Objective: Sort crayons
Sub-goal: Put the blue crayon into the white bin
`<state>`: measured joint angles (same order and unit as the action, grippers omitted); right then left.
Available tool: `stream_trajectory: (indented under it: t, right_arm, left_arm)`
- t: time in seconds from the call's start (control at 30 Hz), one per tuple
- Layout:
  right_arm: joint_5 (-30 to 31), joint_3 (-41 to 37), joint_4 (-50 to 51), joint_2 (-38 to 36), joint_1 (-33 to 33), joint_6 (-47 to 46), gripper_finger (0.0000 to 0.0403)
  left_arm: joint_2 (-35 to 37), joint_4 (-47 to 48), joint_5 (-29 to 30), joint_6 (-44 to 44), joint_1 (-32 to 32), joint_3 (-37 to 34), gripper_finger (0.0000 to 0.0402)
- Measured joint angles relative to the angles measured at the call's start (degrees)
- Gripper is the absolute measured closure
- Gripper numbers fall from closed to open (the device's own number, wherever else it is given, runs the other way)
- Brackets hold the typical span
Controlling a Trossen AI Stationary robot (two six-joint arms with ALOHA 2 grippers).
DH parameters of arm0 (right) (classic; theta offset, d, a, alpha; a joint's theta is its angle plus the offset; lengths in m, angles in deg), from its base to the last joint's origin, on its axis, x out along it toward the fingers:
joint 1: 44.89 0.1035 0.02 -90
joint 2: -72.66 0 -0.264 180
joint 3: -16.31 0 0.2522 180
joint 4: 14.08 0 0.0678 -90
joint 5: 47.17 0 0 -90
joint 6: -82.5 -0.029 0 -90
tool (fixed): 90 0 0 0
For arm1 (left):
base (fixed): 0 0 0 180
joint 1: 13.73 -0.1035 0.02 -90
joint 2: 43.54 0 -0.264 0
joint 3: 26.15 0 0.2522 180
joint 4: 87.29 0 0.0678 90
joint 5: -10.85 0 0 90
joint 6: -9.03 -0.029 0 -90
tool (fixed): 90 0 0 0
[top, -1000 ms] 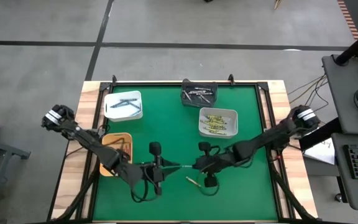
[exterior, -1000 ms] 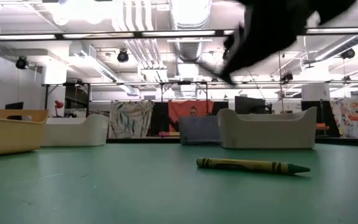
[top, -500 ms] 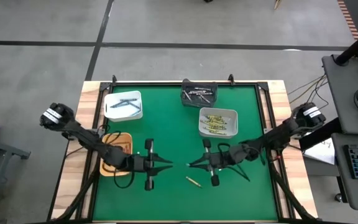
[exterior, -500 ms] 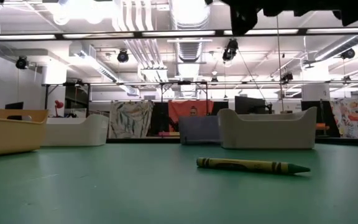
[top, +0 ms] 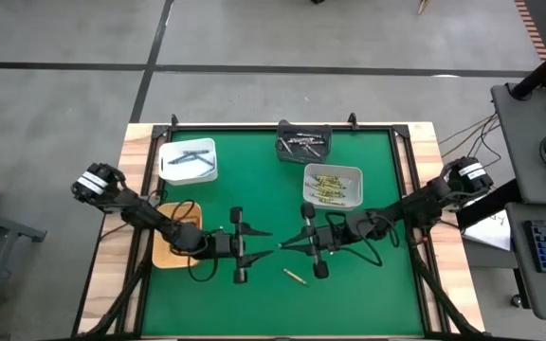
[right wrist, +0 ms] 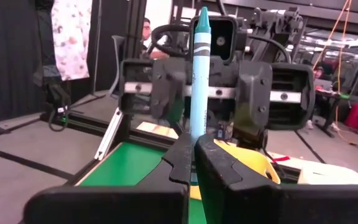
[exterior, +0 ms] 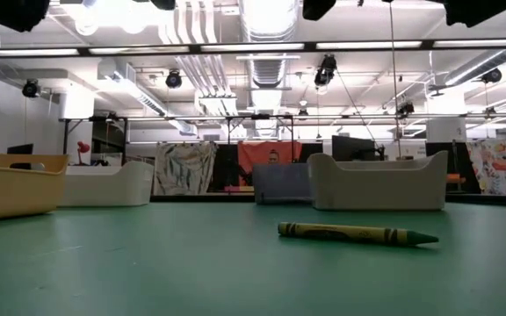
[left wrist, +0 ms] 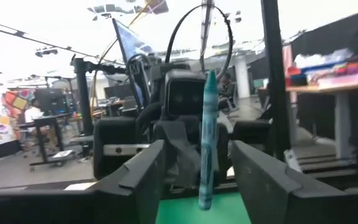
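Observation:
A teal crayon [right wrist: 199,68] stands upright in the air over the middle of the green table [top: 254,189], with my right gripper [right wrist: 194,146] shut on it. My left gripper [left wrist: 197,149] faces it from the table's left. It is open, and one finger stands on either side of the crayon [left wrist: 207,124] without touching it. From above, the two grippers [top: 269,245] [top: 286,245] meet tip to tip. An olive crayon [top: 295,277] lies flat on the table close in front of them, also seen in the low view [exterior: 354,233]. My right gripper pinches the crayon's paper-wrapped shaft [right wrist: 194,127] below its middle between its two fingers. The fingers come about level from the table's right and lie across the crayon. It stands upright with its tip [right wrist: 202,12] up, lifted clear of the table.
Several trays stand on the table. A white one [top: 188,159] at the far left holds dark crayons. A dark one [top: 302,142] sits at the far middle. A white one [top: 333,186] holds yellow crayons. An orange one [top: 178,232] lies under my left arm.
Both grippers have tipped up from slanting down to about level, and their dark shapes have risen to the top edge of the low view. My left gripper has opened and let go of the teal crayon, which stays in my right gripper. The olive crayon has not moved.

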<state>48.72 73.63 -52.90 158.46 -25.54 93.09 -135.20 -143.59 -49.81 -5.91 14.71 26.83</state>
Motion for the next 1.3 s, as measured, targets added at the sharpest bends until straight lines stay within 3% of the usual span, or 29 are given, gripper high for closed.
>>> stream_trajectory:
  t: [0.17, 0.33, 0.47, 0.73, 0.83, 1.13, 1.3]
  right_arm:
    - [-0.3, 0.1, 0.0, 0.0, -0.7, 0.7, 0.0394]
    - [-0.3, 0.1, 0.7, 0.0, -1.0, 0.8, 0.0394]
    - [-0.1, 0.1, 1.3, 0.0, -1.0, 0.9, 0.0394]
    - [0.8, 0.1, 1.3, 0.0, -1.1, 1.0, 0.0394]
    - [0.7, 0.1, 1.3, 0.0, -1.3, 0.2, 0.039]
    - [0.2, 0.2, 4.3, -2.1, -2.9, -3.1, 0.0313]
    - [7.8, 1.1, 13.6, -7.2, -3.5, -3.2, 0.0269]
  left_arm:
    - [-2.8, 0.2, 0.1, -1.3, -1.2, 2.6, 0.0213]
    - [-4.3, -0.1, 0.1, -1.7, -2.3, 4.3, 0.0221]
    - [-4.4, -0.8, 0.2, -3.0, -2.4, 4.3, 0.0257]
    - [-4.3, -0.7, 0.9, -2.9, -2.4, 4.2, 0.0379]
    - [-4.3, -0.7, 1.0, -2.8, -2.4, 4.2, 0.0393]
    - [-2.7, 0.8, 4.0, -4.4, -2.5, 4.2, 0.0398]
    - [4.7, 15.3, 9.5, -5.9, -3.3, 4.2, 0.0399]
